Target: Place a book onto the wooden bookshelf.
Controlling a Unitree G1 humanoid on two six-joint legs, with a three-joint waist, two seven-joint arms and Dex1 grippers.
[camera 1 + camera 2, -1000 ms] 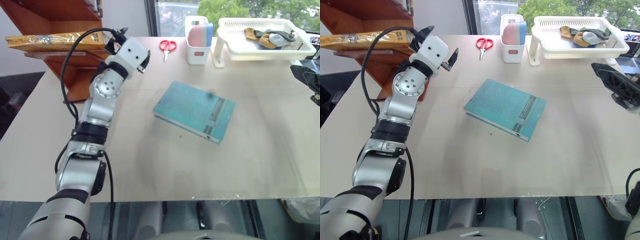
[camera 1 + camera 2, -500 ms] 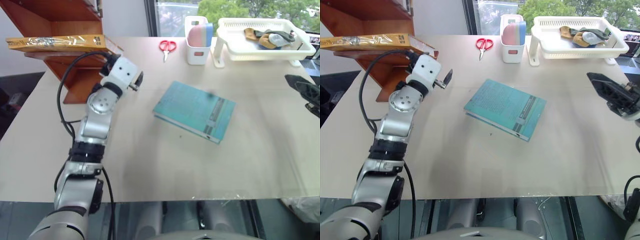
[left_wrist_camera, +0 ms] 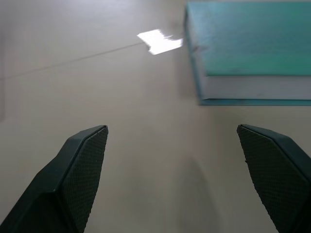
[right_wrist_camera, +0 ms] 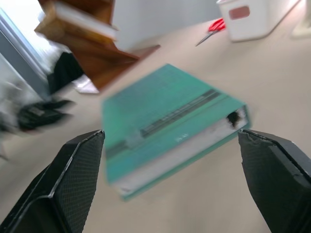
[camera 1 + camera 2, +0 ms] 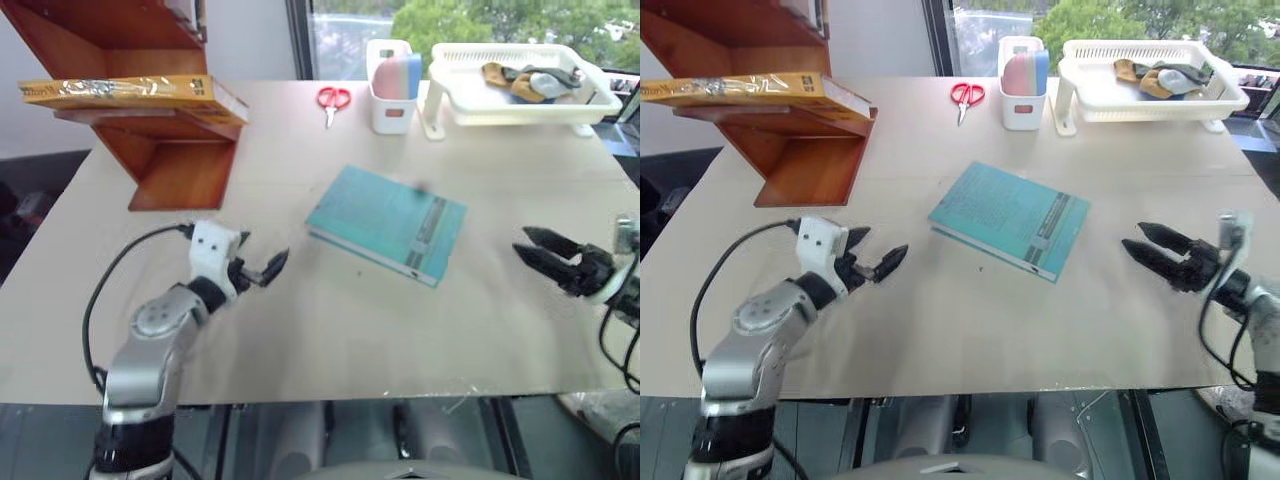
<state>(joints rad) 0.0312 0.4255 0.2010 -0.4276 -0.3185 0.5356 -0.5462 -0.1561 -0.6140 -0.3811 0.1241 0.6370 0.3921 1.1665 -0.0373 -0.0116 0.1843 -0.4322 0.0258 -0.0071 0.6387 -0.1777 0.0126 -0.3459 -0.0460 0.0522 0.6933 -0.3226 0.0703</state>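
Book (image 5: 125,91), orange-yellow, lies flat on lower shelf of wooden bookshelf (image 5: 170,160) at table's (image 5: 300,330) far left corner. Left gripper (image 5: 262,268) low over the table left of its middle, fingers spread wide, empty. Right gripper (image 5: 1152,249) low at the right side, fingers apart, empty, pointing toward teal book (image 5: 388,222) lying mid-table between the two.
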